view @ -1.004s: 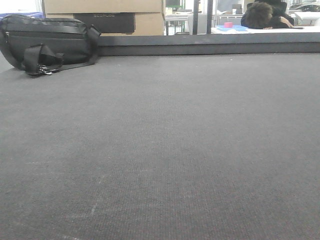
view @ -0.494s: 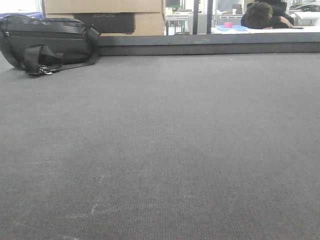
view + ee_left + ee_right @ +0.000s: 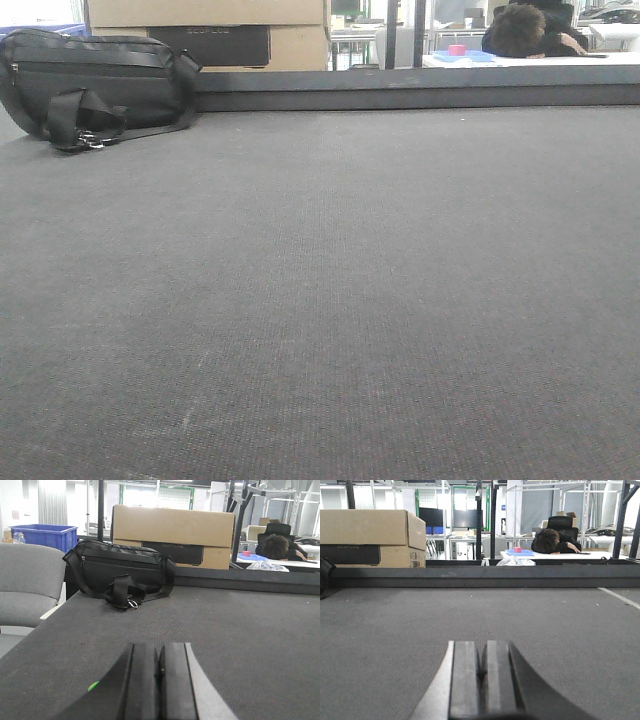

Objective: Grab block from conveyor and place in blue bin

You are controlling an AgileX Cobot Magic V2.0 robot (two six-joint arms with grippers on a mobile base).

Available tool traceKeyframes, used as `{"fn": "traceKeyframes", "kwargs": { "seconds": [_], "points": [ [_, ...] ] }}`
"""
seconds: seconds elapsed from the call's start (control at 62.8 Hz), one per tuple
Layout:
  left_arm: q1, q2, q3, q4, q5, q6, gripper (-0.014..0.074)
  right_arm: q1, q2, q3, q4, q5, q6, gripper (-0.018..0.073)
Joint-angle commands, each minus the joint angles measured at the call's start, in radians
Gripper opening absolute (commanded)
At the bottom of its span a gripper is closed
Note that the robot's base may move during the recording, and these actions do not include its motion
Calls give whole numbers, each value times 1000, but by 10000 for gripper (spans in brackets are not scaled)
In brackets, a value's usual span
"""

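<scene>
One conveyor (image 3: 320,300) out front. One black bag (image 3: 95,85), just the one. I count one cardboard box (image 3: 172,532), one blue bin (image 3: 42,535), one grey chair (image 3: 27,580). One person (image 3: 552,541) too. And two grippers in all: one left gripper (image 3: 159,680), one right gripper (image 3: 482,680).

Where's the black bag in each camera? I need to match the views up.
Front view: the black bag lies at the top left.
Left wrist view: the black bag is left of centre, in the upper half.
Right wrist view: only a dark sliver at the far left edge, probably the black bag.
Shared landmark: the cardboard box behind it shows in all three.
</scene>
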Motion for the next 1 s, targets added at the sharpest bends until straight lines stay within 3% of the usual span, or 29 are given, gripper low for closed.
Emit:
{"fn": "traceKeyframes", "kwargs": {
  "seconds": [0.0,0.08,0.143,0.271,0.446,0.589,0.844,0.988],
  "points": [
    [-6,-4,-2,2,-17,-3,-111,1,6,-3,-7,-86,2,-162],
    [-6,-4,-17,-11,7,-3,-111,1,6,-3,-2,-166,2,-162],
    [-6,-4,-78,-13,86,-3,-111,1,6,-35,5,-119,2,-162],
    [-6,10,-238,-5,266,-3,-111,1,6,-212,5,82,2,-162],
    [-6,187,-443,-5,437,-3,-111,1,141,-437,13,359,2,-162],
    [-6,401,-602,-5,557,-3,-111,1,354,-573,13,595,2,-162],
    [-6,797,-866,-5,877,-3,-111,1,730,-752,13,827,2,-162],
    [-6,933,-938,-10,943,-3,-111,1,928,-853,13,1064,0,-162]
  ]
}}
